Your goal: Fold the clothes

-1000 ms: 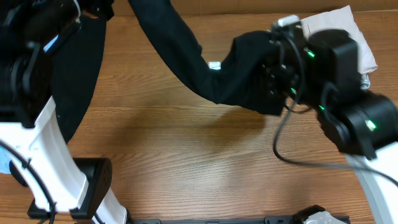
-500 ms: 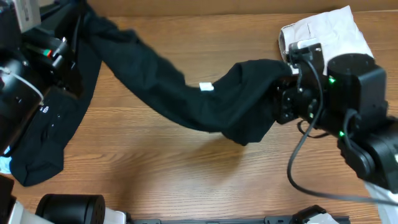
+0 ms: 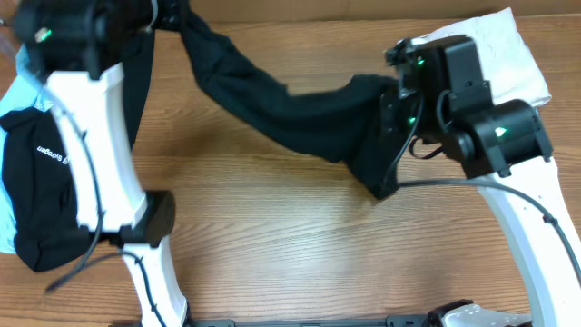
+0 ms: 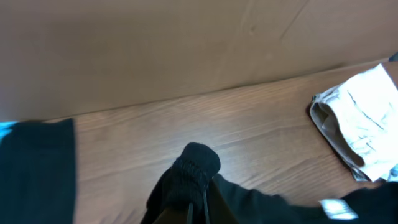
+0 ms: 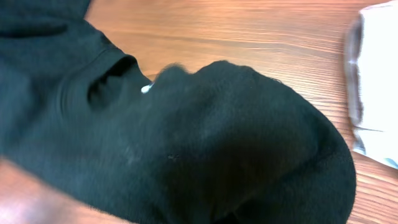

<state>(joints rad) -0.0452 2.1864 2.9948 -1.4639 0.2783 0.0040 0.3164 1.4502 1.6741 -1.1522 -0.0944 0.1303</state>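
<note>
The shirt stretches over the table, its long axis running left to right. The left gripper clamps its far-left end and the right gripper its right end.

text: white lettering | on: black garment, far left | legible: no, too blurred
</note>
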